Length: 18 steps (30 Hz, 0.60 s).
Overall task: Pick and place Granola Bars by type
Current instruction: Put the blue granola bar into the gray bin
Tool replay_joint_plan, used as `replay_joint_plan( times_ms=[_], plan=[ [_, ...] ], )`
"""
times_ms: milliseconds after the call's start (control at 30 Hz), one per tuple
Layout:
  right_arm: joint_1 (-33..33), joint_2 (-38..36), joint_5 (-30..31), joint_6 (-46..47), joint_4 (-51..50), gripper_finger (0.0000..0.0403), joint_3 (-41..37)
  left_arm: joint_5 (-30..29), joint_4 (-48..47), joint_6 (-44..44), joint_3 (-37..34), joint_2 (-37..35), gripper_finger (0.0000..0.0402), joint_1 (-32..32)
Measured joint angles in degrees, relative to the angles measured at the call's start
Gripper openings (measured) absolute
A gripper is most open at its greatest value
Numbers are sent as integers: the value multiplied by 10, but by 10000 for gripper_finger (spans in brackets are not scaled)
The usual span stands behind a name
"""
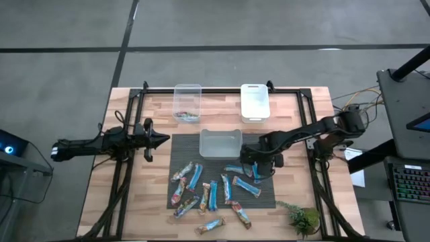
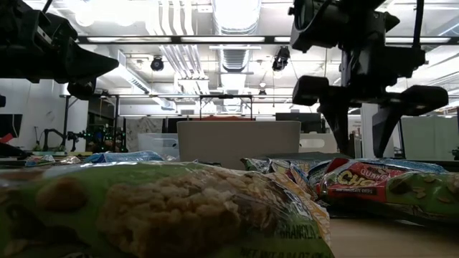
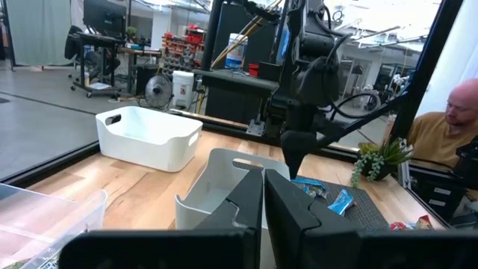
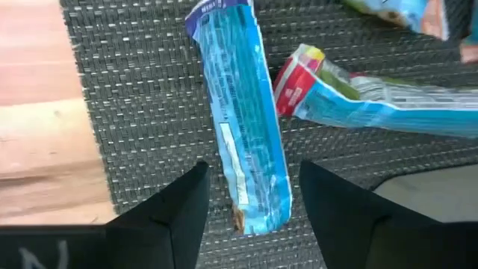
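Several granola bars (image 1: 208, 195), some in blue wrappers and some in red, tan and orange, lie scattered flat on a dark woven mat (image 1: 185, 151). My right gripper (image 1: 257, 169) hangs open over the mat's right part, pointing down. In the right wrist view its fingers stand on either side of one end of a blue bar (image 4: 246, 127) lying flat on the mat, without touching it (image 4: 252, 175). In the low view it hovers above the bars (image 2: 364, 125). My left gripper (image 1: 163, 140) is shut, level above the table left of the mat (image 3: 264, 183).
A translucent tub (image 1: 220, 142) stands at the mat's far edge. A clear tub (image 1: 187, 101) holding a few bars and a white tub (image 1: 254, 101) stand by the table's far edge. A small green plant (image 1: 302, 216) stands at the near right corner. A person (image 3: 455, 119) sits beyond the table.
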Motion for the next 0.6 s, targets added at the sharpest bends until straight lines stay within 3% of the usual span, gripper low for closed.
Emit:
replay_joint_plan(
  times_ms=[600],
  plan=[
    [5,27,1,2,9,194,0,0,0,0,0,0,0,0]
  ],
)
